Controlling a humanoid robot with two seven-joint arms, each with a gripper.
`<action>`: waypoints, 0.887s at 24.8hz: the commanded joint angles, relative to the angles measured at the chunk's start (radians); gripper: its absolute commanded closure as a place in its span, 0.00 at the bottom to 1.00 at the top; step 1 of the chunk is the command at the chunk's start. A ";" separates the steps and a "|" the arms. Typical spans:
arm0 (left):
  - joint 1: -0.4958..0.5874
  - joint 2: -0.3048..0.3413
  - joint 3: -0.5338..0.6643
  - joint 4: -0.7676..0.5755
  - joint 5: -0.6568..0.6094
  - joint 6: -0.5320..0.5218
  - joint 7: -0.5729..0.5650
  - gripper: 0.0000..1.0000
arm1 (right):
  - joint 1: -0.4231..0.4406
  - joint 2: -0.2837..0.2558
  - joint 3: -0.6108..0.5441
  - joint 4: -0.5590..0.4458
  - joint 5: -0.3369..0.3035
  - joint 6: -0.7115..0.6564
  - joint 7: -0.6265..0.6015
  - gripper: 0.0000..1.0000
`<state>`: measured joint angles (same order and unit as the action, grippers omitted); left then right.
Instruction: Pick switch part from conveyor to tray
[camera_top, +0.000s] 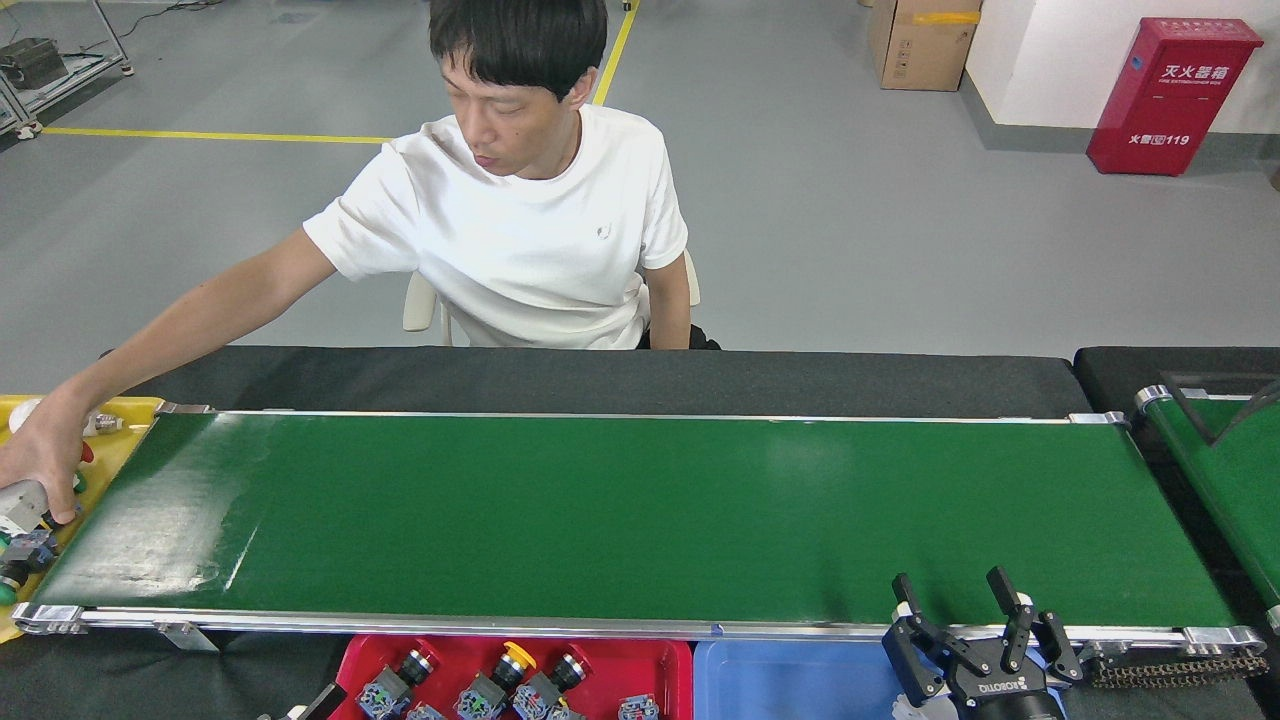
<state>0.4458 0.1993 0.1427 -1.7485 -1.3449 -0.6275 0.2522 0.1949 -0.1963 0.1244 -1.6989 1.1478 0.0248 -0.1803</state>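
The conveyor is a wide dark-green belt with silver rails, and no switch part lies on it. Below its near rail, the red tray holds several switch parts, among them one with a yellow cap and a grey-bodied one at its left end. Only a dark tip of my left gripper shows at the bottom edge, just left of that part, and its jaws are hidden. My right gripper stands open and empty over the near rail at the right.
A person sits behind the belt, one hand holding a switch part over a yellow bin at the left end. A blue tray sits beside the red one. A second green belt lies at the far right.
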 joint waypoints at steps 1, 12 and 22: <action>-0.012 -0.040 0.078 -0.006 0.009 0.034 -0.063 0.00 | 0.014 0.014 -0.022 -0.039 -0.002 -0.008 0.004 0.01; -0.167 -0.129 0.293 0.138 0.062 0.180 -0.232 0.00 | 0.101 0.021 -0.091 -0.073 -0.002 -0.017 -0.008 0.01; -0.168 -0.136 0.270 0.121 0.067 0.173 -0.232 0.00 | 0.101 0.020 -0.097 -0.073 0.000 -0.019 -0.008 0.01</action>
<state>0.2823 0.0629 0.4171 -1.6064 -1.2778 -0.4558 0.0169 0.2980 -0.1773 0.0348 -1.7566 1.1479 0.0055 -0.1800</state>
